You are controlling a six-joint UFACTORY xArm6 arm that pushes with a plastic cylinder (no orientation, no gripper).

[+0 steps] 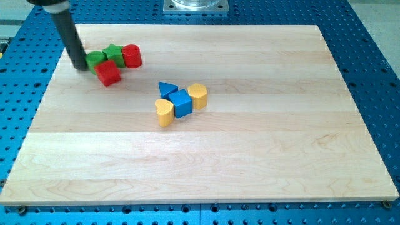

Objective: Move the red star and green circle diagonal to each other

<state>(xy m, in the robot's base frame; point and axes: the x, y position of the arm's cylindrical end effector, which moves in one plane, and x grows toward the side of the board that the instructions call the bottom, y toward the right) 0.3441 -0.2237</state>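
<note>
Far left on the wooden board (262, 137), a green star (114, 53) sits touching a red round block (132, 56) on its right. Nearer the middle there's a tight cluster of four: a blue triangle (167, 89) at the far side, a blue cube (181, 103) just in front of it, a yellow heart (164, 112) pressed against the cube's near left, and a second yellow block (198, 95) up against its right. The board lies on a blue perforated table (375, 62), and a metal plate (195, 5) shows at the far edge.
</note>
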